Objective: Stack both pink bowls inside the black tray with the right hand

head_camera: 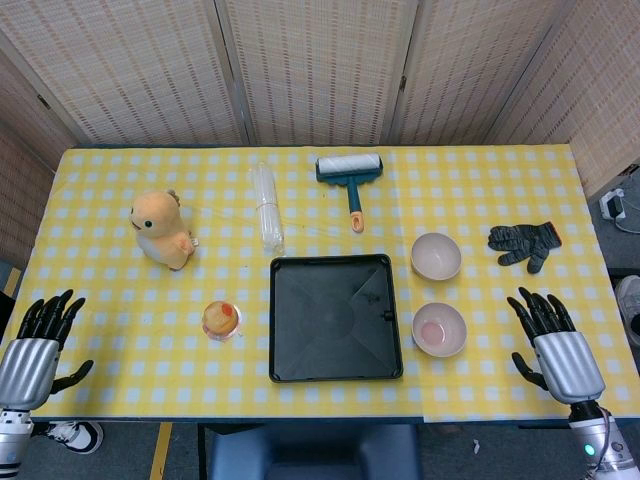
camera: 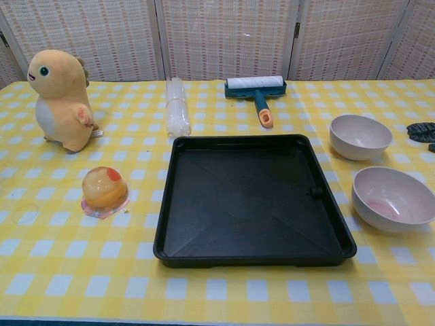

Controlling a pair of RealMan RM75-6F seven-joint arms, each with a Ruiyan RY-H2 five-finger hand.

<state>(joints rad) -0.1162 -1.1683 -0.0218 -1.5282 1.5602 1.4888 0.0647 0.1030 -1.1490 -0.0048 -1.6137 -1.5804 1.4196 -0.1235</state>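
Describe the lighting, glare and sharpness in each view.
Head view: even, soft light, weak shadows, everything sharp; faint sheen on the black tray. Chest view: soft light, pale reflections on the tray floor, the nearer pink bowl cut by the right edge, the far screens slightly soft.

Plush toy [camera: 62, 98], jelly cup [camera: 105, 191], lint roller [camera: 256, 90], black glove [head_camera: 525, 244] on table.

I'm seeing bright, even overhead light in both views, soft short shadows, faint sheen glinting on the tray [camera: 251, 204]; everything's looking sharp, without blur.
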